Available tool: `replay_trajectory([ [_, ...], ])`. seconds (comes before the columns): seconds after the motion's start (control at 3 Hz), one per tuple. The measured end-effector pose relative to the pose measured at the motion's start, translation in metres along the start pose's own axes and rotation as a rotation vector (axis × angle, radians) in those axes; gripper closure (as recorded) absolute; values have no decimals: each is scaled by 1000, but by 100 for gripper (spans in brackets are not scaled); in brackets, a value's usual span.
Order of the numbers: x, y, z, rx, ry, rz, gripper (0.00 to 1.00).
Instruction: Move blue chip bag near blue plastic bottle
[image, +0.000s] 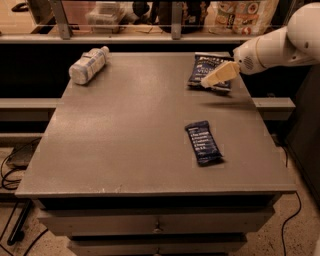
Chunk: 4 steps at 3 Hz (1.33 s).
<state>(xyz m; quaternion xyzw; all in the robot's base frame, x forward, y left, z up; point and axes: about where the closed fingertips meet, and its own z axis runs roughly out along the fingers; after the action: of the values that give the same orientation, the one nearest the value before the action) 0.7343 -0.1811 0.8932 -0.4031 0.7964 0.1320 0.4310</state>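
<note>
Blue chip bag (201, 68) far right, well apart from blue plastic bottle (87, 65). Reached in from right, gripper (212, 80) angled down-left over bag; could not tell whether spread or pinching.

The gripper (207, 83), over the blue chip bag (202, 67) at the far right of the bench (125, 140), is hiding part of the bag's face; the arm (280, 47) is running off the picture's right edge.
</note>
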Motion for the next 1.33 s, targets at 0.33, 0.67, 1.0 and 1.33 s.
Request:
replay_trajectory([
  [0.33, 12, -19, 19, 30, 6, 51, 0],
  [0.67, 22, -28, 39, 27, 19, 90, 7],
  [1.0, 32, -28, 63, -14, 45, 117, 54],
  [1.33, 27, -29, 60, -14, 45, 117, 85],
])
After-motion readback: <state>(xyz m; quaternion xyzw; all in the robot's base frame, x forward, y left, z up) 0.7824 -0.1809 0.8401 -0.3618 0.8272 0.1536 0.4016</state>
